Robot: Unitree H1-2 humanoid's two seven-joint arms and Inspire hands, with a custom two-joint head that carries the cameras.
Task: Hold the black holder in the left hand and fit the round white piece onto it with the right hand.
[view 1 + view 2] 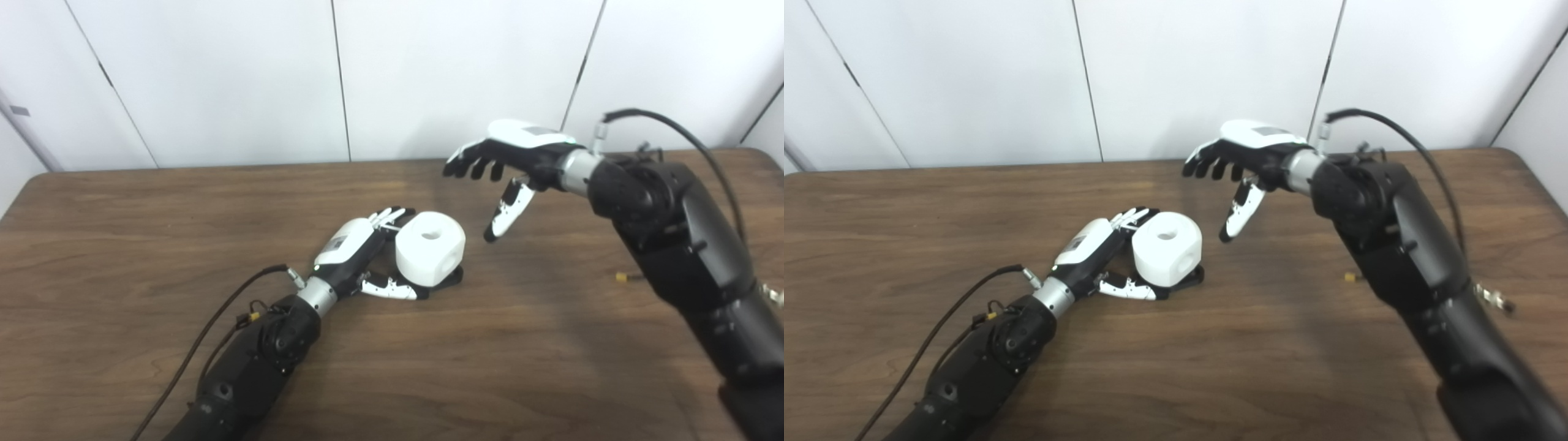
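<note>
White wall panels stand behind a brown wooden worktop; we see the left robot hand clasping the black holder, the round white piece apparently seated on it; the right robot hand hovers spread and empty, so fitting looks done.

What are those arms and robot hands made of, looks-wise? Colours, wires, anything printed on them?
Both arms are bulky black shells with silver metal wrist cuffs. Each robot hand, left and right, has a glossy white back with a small grey label, and black fingers with white segments. A black cable loops along the left forearm; another arcs over the right.
</note>
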